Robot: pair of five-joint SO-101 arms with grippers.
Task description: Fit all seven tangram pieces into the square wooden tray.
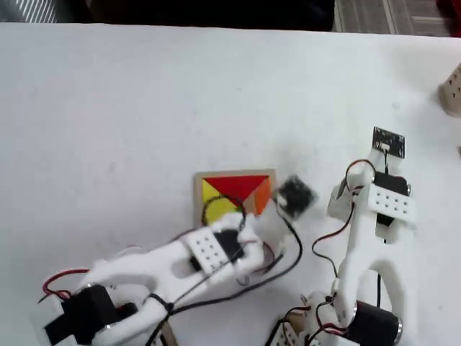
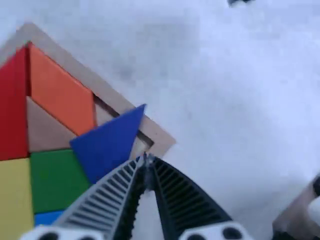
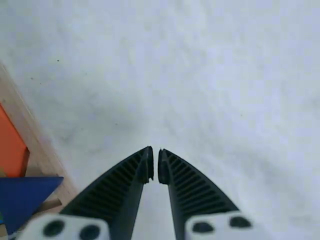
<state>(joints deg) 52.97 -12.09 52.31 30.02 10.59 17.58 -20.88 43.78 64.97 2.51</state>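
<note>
The square wooden tray (image 1: 238,173) lies mid-table with red, yellow and orange pieces showing in it. In the left wrist view the tray (image 2: 112,99) holds a red piece (image 2: 12,105), an orange piece (image 2: 60,92), a green piece (image 2: 55,180) and a yellow piece (image 2: 15,195). A blue triangle (image 2: 107,142) lies askew over the tray's corner, one tip above the rim. My left gripper (image 2: 146,161) is shut, its tips against the triangle's edge. My right gripper (image 3: 155,165) is shut on nothing, over bare table beside the tray rim (image 3: 30,135) and the blue triangle (image 3: 25,195).
A bare wooden gap (image 2: 47,132) shows between the orange and green pieces. The left arm (image 1: 166,267) lies across the tray's near side. The right arm (image 1: 374,216) stands just right of the tray. A perforated beige object (image 1: 452,90) sits at the far right edge.
</note>
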